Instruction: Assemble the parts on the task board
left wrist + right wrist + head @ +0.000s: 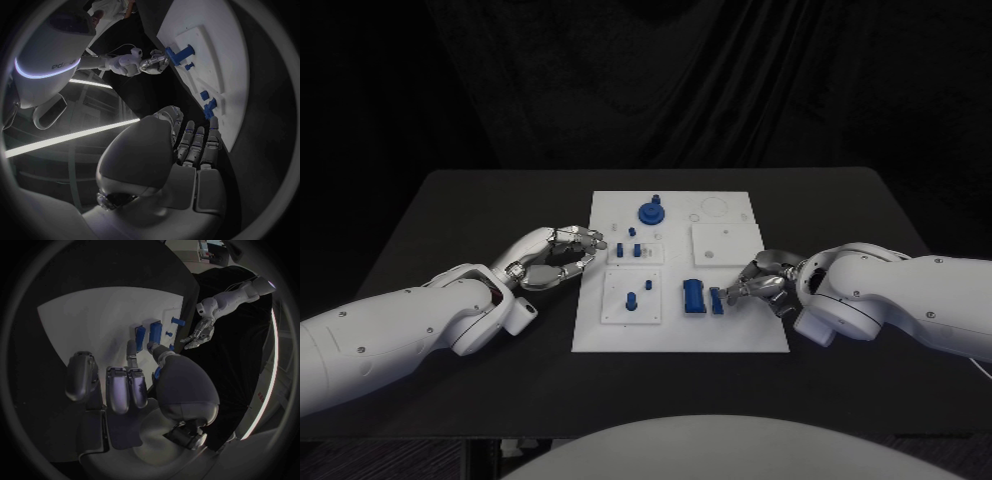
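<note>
Silver and jointed, the right hand [764, 283] lay at the board's [733, 335] right edge with its fingers curled beside two upright blue blocks [694, 297]; whether a fingertip pinched the smaller block or merely touched it could not be told, since the hand hid that side. The left hand [560, 258] rested at the board's left edge, fingers curled inward and close together, nothing visibly held.

White and flat, the board sat mid-desk [459, 210] and carried two raised squarish plates and a narrow oblong one. On the near-left plate stood a blue peg [630, 300]. Near the far end sat a round blue knob [651, 212], and a few tiny blue pieces [630, 248] clustered by the left fingers, too small to count surely. Faint round outlines marked the far-right corner.
</note>
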